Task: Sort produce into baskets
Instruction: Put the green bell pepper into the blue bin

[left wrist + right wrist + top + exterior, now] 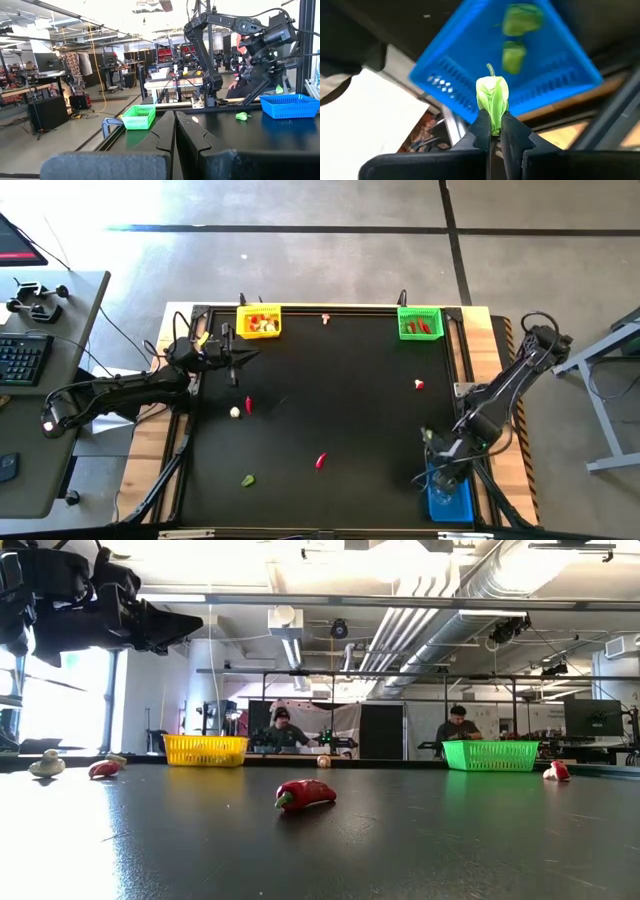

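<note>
My right claw (492, 131): pinched nearly shut on a small pale-green toy vegetable with a stem (492, 100), held above the blue rectangular plastic mesh basket (470, 55) at the near right corner of the black worktop (330, 390).
My left claw (175, 131): closed with nothing in it, raised at the far left side of the worktop, just beside the yellow plastic mesh basket (259, 321).
Blue basket contents: two green chunks (517, 37) already lie inside, seen past my right claw.
Yellow basket contents: a small heap of pieces, red and pale among them; I cannot tell each one apart.
Green plastic mesh basket (419, 323): at the far right corner, with red chilli-like pieces showing in it.
Step in hand: as I judge it, the green piece is about to be let go into the blue basket.
Left on the worktop: a red chilli piece (321, 461) near the middle front, a green chunk (247, 479) near the front left, a cream-white bulb (235, 412) with a red piece (248, 404) just beside it on the left, a red-and-white piece (419, 384) on the right, and one small piece (326, 319) at the far edge between the yellow and green baskets.
Progress: all three baskets have something in them, yet about six pieces remain loose, so I judge the sorting well under way but not finished.
</note>
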### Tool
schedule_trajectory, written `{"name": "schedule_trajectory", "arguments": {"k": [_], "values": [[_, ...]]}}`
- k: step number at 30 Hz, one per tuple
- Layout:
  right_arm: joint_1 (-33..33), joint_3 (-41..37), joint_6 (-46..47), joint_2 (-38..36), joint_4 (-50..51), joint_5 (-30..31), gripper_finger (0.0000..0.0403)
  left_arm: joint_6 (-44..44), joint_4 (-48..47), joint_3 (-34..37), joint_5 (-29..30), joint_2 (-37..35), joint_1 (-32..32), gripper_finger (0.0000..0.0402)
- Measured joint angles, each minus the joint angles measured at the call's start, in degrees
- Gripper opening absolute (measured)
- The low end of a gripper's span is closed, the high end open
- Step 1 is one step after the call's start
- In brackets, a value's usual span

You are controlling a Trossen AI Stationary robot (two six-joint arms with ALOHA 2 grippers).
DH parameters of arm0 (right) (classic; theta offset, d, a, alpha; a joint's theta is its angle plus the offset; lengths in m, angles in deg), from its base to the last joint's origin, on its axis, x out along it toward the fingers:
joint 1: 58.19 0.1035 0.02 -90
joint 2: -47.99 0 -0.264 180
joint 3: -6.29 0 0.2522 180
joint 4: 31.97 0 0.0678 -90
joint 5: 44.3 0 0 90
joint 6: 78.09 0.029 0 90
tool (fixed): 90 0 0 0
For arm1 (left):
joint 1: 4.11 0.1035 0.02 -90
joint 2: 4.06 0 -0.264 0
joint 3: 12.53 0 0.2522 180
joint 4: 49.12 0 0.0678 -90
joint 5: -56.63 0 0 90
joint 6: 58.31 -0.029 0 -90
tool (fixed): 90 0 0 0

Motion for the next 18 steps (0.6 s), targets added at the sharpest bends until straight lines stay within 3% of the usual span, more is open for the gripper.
{"name": "schedule_trajectory", "arguments": {"k": [9,18], "values": [[0.2,0.0,-1.3,1.4,2.6,-0.1,0.0007,0.3,0.0,0.0,0.0,0.0,0.0,0.0],[-2.7,0.0,-7.2,11.7,1.9,-6.4,0.0007,-1.0,0.0,0.0,0.0,0.0,0.0,0.0]]}}
